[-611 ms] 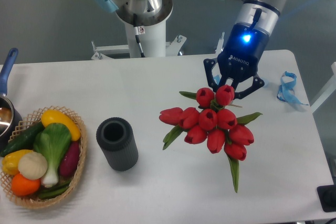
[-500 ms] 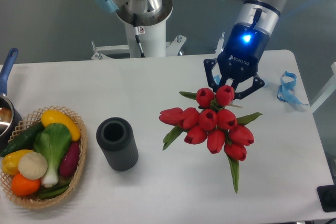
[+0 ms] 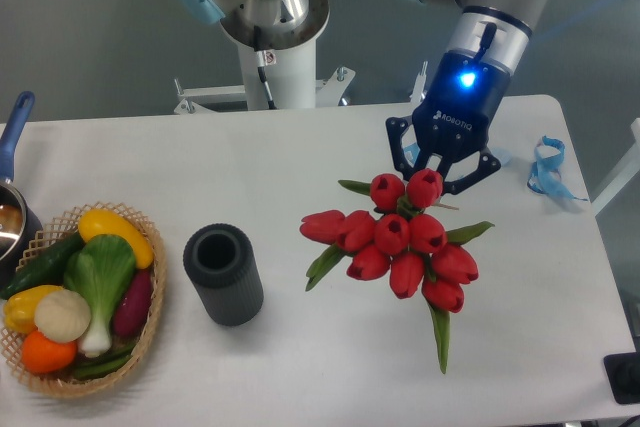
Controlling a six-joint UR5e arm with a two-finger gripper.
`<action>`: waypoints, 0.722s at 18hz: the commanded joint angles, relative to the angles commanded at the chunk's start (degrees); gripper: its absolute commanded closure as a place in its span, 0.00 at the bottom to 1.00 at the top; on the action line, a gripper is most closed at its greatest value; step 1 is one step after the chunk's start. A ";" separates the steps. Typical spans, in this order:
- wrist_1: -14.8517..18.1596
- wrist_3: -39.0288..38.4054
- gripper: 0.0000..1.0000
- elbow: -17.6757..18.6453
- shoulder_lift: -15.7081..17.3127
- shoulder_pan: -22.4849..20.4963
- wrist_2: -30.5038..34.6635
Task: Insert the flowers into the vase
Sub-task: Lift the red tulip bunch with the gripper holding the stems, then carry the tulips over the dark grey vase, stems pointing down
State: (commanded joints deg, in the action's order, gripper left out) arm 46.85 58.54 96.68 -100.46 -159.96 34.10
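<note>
**Bunch starts to travel toward the vase**

The flowers (image 3: 405, 242) have shifted a little down and to the left compared with half a second ago, and the whole cluster of red heads and green leaves has moved as one with the end effector (image 3: 441, 165). That points to a bunch that is gripped and being carried rather than lying loose. The bunch hangs directly below the end effector, its heads fanned toward the camera and one long leaf trailing furthest from the fingers. The two fingers close in around the top of the bunch, where the stems would be; the tulip heads hide the actual contact, so the grasp is judged from the shared motion, and the fingers appear clamped on the stems.

The vase (image 3: 223, 273) stands upright, well to the left of the end effector and lower in view, its mouth open and unobstructed. Insertion has not begun, and most of the sideways travel is still to do.

Further left of the end effector, beyond the vase, sits a wicker basket (image 3: 150, 337) of toy vegetables (image 3: 95, 287). A blue strap (image 3: 549, 169) lies on the tabletop (image 3: 300, 157) just to the right of the end effector.
</note>
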 joint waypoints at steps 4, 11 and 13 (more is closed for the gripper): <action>-0.09 0.17 0.96 0.09 -0.09 0.44 0.00; -0.88 0.00 0.96 -0.61 -0.79 2.46 -5.70; -0.97 0.09 0.96 -0.70 -0.70 3.16 -7.29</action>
State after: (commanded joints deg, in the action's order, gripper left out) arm 45.88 58.62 95.98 -101.16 -156.80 26.82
